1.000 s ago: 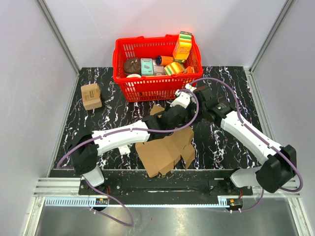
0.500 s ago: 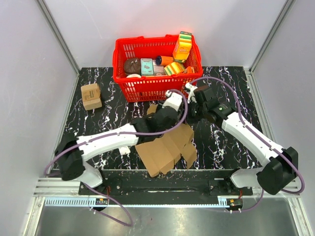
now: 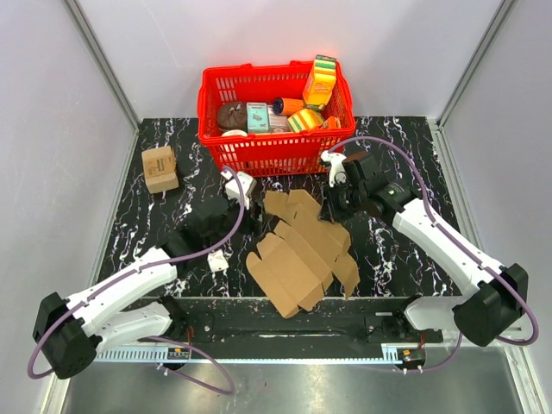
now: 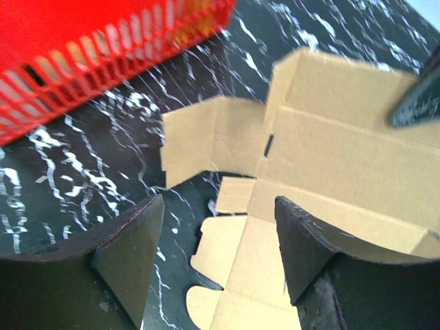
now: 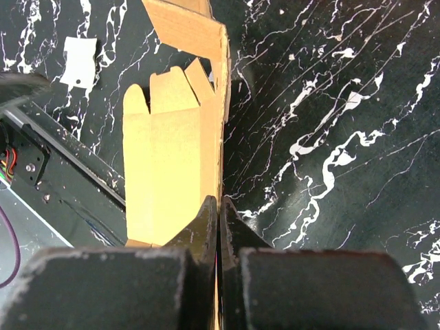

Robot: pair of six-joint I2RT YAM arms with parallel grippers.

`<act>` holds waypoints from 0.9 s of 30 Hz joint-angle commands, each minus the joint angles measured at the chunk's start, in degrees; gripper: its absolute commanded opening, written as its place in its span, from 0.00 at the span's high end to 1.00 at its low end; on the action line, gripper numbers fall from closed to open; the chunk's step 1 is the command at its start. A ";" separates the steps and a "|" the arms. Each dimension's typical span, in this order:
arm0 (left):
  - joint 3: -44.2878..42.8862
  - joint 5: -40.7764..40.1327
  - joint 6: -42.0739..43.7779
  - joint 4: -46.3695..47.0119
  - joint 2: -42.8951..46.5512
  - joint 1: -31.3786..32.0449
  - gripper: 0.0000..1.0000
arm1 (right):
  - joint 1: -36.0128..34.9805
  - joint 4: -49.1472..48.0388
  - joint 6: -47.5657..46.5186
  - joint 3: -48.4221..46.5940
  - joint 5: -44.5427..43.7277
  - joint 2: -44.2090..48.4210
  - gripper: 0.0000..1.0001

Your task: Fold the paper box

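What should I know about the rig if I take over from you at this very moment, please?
Left gripper: fingers open, empty, hovering left of the paper box without touching it.
Right gripper: fingers shut on the paper box's far right edge.
The paper box is spread out as an open sheet in front of the red basket.
Done: no finished fold visible.
Left: all the folding.

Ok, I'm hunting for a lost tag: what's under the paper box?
The paper box is held up above the black table by the right gripper. Mostly table shows around its edges, and anything beneath the box is covered. One white tag lies in the open, just off its left side.
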State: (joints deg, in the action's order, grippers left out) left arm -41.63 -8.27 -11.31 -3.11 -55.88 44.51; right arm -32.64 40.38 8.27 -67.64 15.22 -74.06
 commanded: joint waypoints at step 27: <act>3.57 27.43 4.90 11.90 -13.73 -5.75 0.21 | -0.49 7.96 -5.90 -7.60 8.42 7.00 0.97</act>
State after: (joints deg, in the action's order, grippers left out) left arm -37.65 15.86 -7.33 4.23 -68.53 39.11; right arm -32.64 48.27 3.05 -72.55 22.04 -69.04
